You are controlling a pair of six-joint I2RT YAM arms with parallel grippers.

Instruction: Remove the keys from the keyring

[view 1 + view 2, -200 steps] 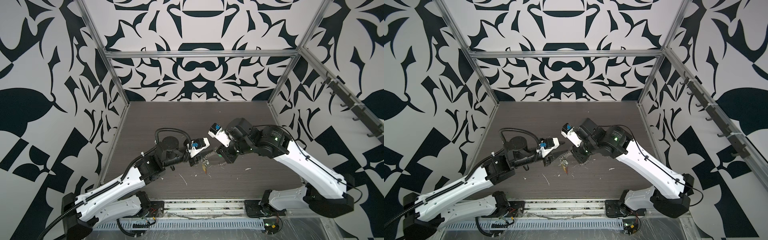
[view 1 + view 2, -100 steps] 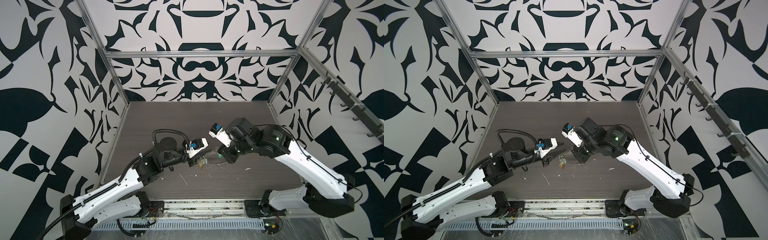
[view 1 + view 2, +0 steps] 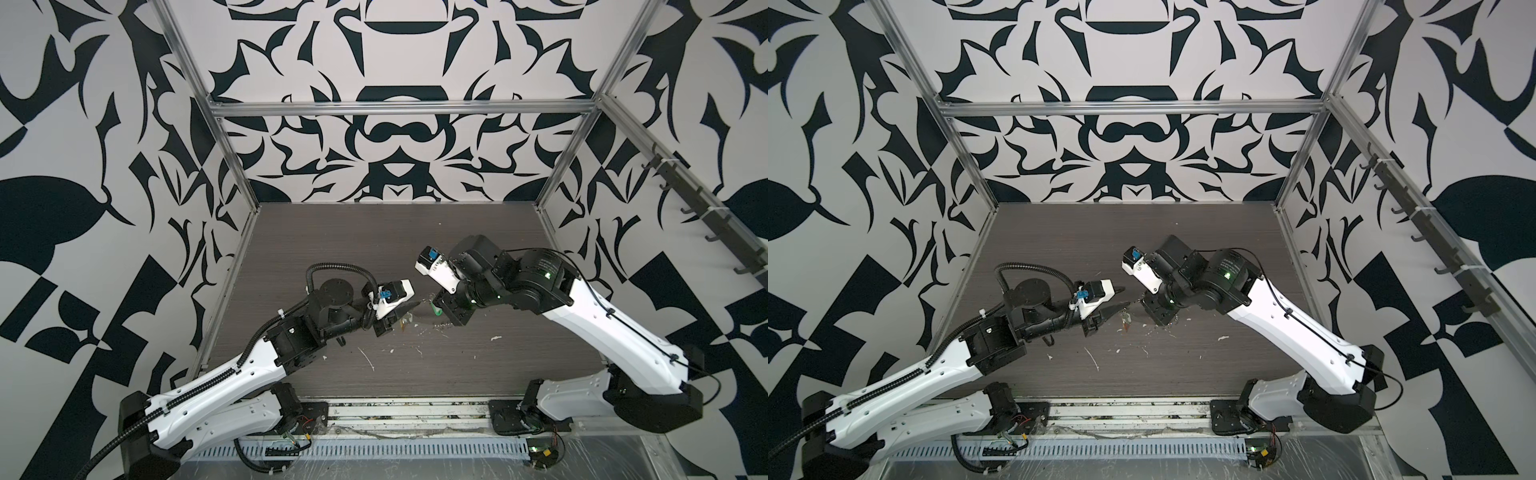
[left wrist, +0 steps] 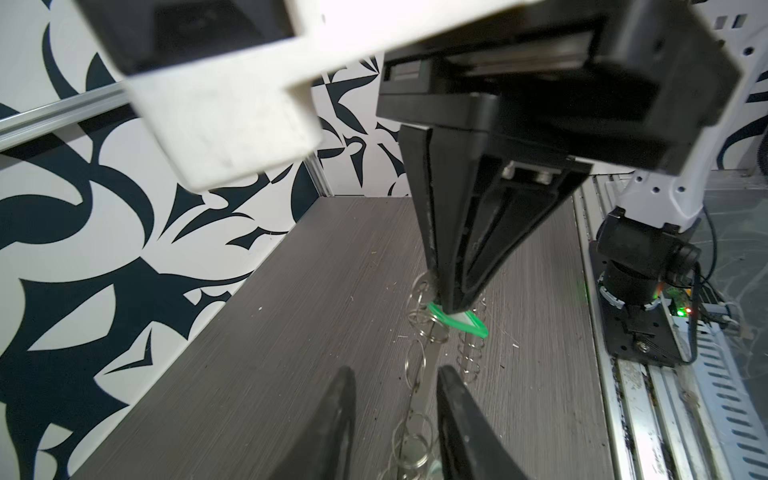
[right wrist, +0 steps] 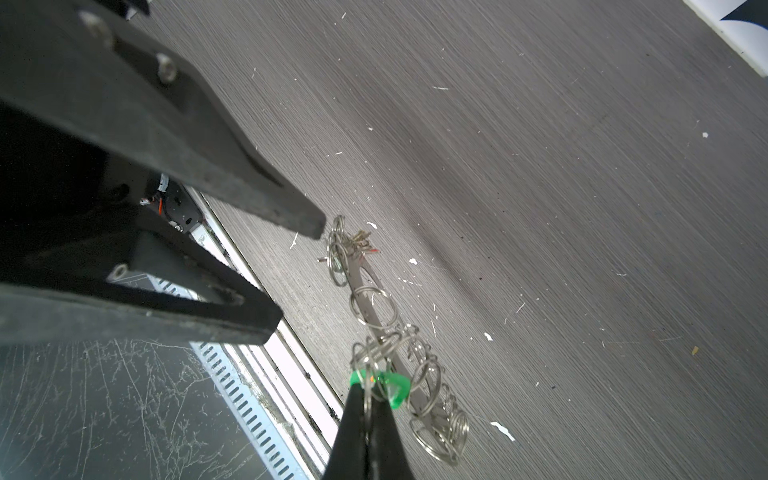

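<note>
Nearest the left wrist camera, the left gripper (image 4: 397,370) stands part-open. Its two black fingers straddle the flat grey metal keyring (image 4: 423,390), seen edge-on as a thin strip fringed with silver wire loops; whether either pad presses it I cannot tell. Farther along the ring, the right gripper (image 4: 453,311) is pinched tight on a green plastic tag (image 4: 468,324), mid-table over the dark wood-grain tabletop (image 4: 291,332). The ring looks light, stiff and slick, so it probably wants clamping across its flat faces on a bare stretch between loops. The loops look springy and free to swing, and the smooth tag may pivot in a pinch, so a key is likely better taken by its head. This view shows the tag's white insert but no keys. The right wrist view shows the small brass-coloured keys (image 5: 358,243) bunched at the ring's end beside a left fingertip (image 5: 307,224), and a wire loop pinched along with the tag. Both top views show the arms meeting, yet barely resolve the ring.
</note>
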